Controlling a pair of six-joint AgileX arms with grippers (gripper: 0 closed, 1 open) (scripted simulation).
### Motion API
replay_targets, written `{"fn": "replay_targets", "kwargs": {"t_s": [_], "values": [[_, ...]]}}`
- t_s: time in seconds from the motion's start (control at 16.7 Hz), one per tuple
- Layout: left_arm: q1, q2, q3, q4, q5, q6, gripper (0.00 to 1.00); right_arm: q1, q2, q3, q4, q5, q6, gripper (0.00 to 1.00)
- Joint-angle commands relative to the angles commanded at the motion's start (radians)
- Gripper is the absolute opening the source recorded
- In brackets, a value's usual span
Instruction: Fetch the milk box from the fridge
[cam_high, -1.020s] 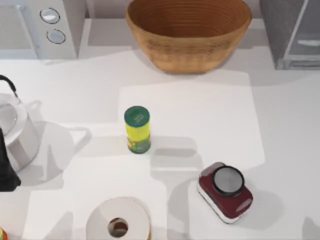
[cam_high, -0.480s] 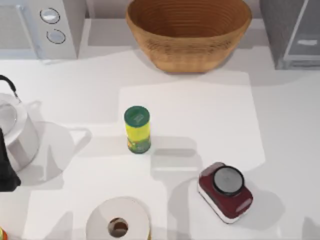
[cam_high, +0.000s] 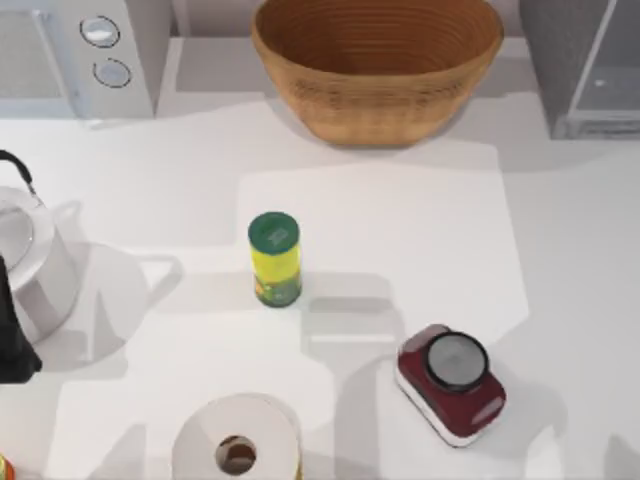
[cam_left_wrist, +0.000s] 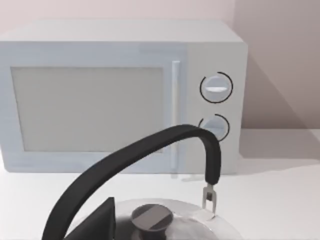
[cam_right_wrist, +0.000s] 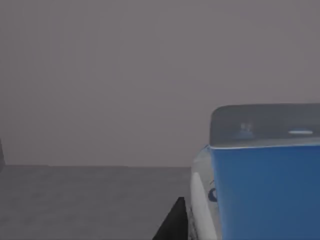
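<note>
The fridge (cam_high: 565, 60), grey with a pale glassy front panel (cam_high: 610, 70), stands at the table's back right. In the right wrist view I look into its grey inside (cam_right_wrist: 100, 85). There the milk box (cam_right_wrist: 265, 190) is close by, showing a blue face and a white side. A dark part of my right gripper (cam_right_wrist: 172, 225) sits right beside the carton's white side; I cannot tell if it touches. My left arm (cam_high: 10, 345) is parked at the left edge by the kettle (cam_high: 30, 260).
A yellow can with a green lid (cam_high: 274, 258) stands mid-table. A red scale (cam_high: 450, 384) and a paper roll (cam_high: 238, 440) lie toward the front. A wicker basket (cam_high: 376, 60) and a microwave with two dials (cam_high: 90, 50) line the back.
The pale shape behind the fridge's glassy panel has shrunk to a small bright spot. Everything else on the table has stayed put.
</note>
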Motion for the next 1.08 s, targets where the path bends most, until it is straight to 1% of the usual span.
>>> {"fn": "replay_targets", "kwargs": {"t_s": [0.24,0.36,0.54,0.84,1.08], "values": [[0.0,0.0,0.0,0.0,0.0,0.0,1.0,-0.001,0.002,-0.002,0.005,-0.001,0.001,0.0],[0.0,0.0,0.0,0.0,0.0,0.0,1.0,-0.01,-0.033,-0.037,0.038,-0.009,0.001,0.0],[0.0,0.0,0.0,0.0,0.0,0.0,1.0,-0.024,-0.097,-0.152,0.096,-0.025,0.002,0.0],[0.0,0.0,0.0,0.0,0.0,0.0,1.0,-0.048,-0.189,-0.421,0.185,-0.05,0.005,0.0],[0.0,0.0,0.0,0.0,0.0,0.0,1.0,-0.063,-0.24,-0.476,0.236,-0.067,0.004,0.0]]}}
